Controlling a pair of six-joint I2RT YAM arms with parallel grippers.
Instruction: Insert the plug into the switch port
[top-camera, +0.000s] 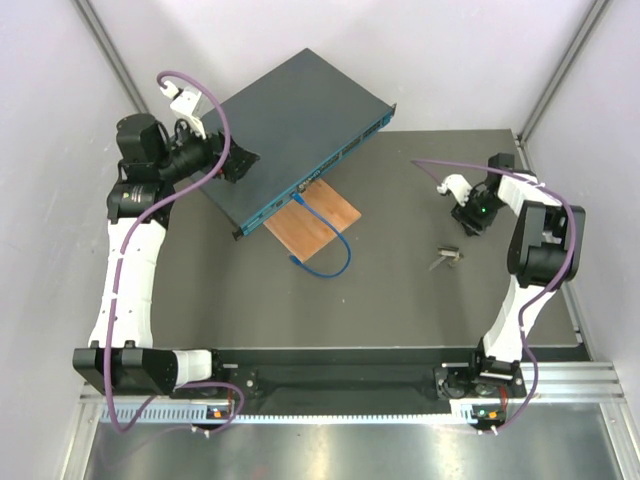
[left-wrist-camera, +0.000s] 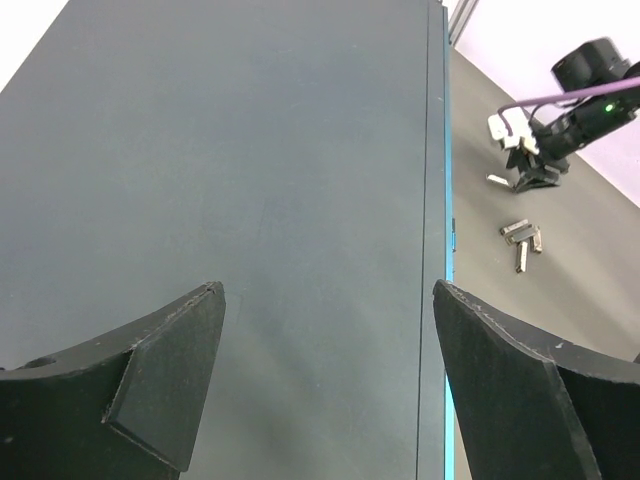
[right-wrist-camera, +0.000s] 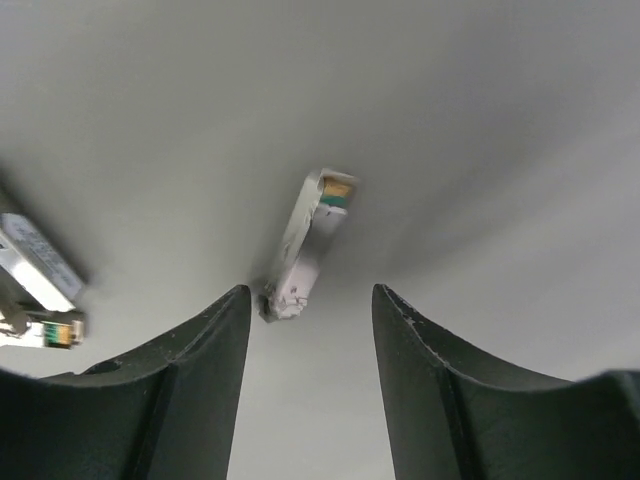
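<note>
The switch (top-camera: 296, 128) is a flat dark blue-teal box lying slantwise at the back left, with its lighter port face (top-camera: 318, 176) towards the table's middle. My left gripper (top-camera: 240, 165) is open above the switch's left end. In the left wrist view the switch top (left-wrist-camera: 250, 180) fills the space between the spread fingers (left-wrist-camera: 170, 370). My right gripper (top-camera: 472, 216) is open and points down at the table on the right. In the right wrist view a small silver plug (right-wrist-camera: 305, 245) lies on the table just ahead of the open gripper (right-wrist-camera: 312, 292), nearer the left finger and untouched.
A brown wooden board (top-camera: 318, 220) lies in front of the switch. A blue cable (top-camera: 330, 255) loops over it and runs to the port face. More small silver plugs (top-camera: 447, 257) lie near my right gripper; some show in the right wrist view (right-wrist-camera: 40, 280). Walls stand close on both sides.
</note>
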